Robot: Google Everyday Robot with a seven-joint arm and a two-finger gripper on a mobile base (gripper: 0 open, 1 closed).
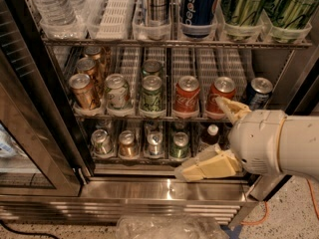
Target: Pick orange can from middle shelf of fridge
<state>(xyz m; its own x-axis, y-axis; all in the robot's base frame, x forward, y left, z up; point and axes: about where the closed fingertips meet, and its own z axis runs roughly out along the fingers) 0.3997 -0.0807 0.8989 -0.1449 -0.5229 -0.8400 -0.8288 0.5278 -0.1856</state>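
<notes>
Three coppery-orange cans stand in the leftmost lane of the middle shelf (164, 117); the front orange can (83, 90) is at the lane's clear stop. The fridge (164, 189) stands open, with its steel sill at the bottom. My gripper (197, 137) is open and empty at the right. Its upper cream finger (230, 108) lies in front of a red Coca-Cola can (222, 94). Its lower finger (204, 167) hangs before the lowest rack. The gripper is well to the right of the orange cans.
Beside the orange cans stand a green-and-white can (116, 90), a green can (151, 93), a second Coca-Cola can (187, 96) and a dark blue can (257, 92). Big bottles and tall cans (199, 6) fill the top rack. The glass door (20, 148) is on the left. Crumpled plastic (164, 228) lies on the floor.
</notes>
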